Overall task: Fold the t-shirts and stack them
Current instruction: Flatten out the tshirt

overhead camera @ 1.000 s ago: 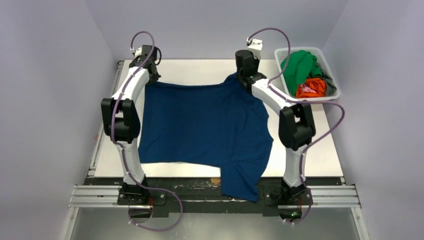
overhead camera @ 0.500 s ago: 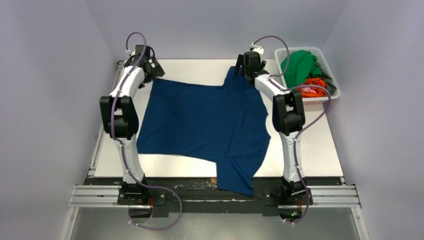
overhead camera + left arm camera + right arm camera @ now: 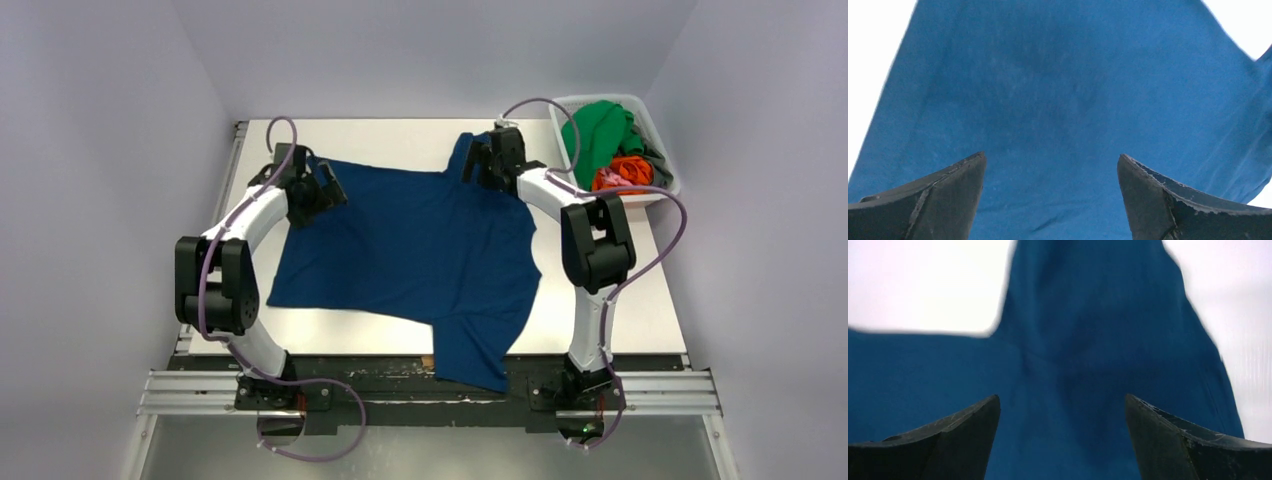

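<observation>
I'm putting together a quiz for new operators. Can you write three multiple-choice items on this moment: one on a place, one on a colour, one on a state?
1. Where does the white basket sit?
A. far right of the table
B. near left
C. centre

2. What colour is the t-shirt spread flat?
A. green
B. navy blue
C. orange

3. How are the left gripper and right gripper?
A. shut on cloth
B. open, holding nothing
C. out of view

Answers:
1 A: the top view shows it at the far right corner.
2 B: the spread cloth is navy.
3 B: both wrist views show fingers wide apart.
</observation>
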You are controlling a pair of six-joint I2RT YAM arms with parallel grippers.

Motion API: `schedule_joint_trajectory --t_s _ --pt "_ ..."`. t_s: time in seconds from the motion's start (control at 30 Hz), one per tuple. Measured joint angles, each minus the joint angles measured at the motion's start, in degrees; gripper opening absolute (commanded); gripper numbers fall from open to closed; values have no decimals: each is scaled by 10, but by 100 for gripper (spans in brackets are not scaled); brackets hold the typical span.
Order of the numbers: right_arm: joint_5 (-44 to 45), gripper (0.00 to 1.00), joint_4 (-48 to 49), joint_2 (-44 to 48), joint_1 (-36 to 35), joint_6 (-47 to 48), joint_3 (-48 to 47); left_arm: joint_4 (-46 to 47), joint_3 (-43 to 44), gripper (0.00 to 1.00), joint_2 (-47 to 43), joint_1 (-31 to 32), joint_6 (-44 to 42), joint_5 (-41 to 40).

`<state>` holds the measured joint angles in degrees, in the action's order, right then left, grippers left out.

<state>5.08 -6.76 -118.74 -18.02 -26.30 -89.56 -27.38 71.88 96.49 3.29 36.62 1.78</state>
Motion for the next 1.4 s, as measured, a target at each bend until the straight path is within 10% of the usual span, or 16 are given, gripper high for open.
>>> schedule_joint_trajectory --t_s 0.47,1.13,1.4 --pt "29 93 -129 -37 10 -54 -6 0 -21 100 91 17 24 60" --pt "-76 93 -132 -234 95 -126 -313 -87 341 100 338 3 54 129" --pt "-61 96 -143 -114 95 -94 -161 -102 309 100 274 -9 42 107"
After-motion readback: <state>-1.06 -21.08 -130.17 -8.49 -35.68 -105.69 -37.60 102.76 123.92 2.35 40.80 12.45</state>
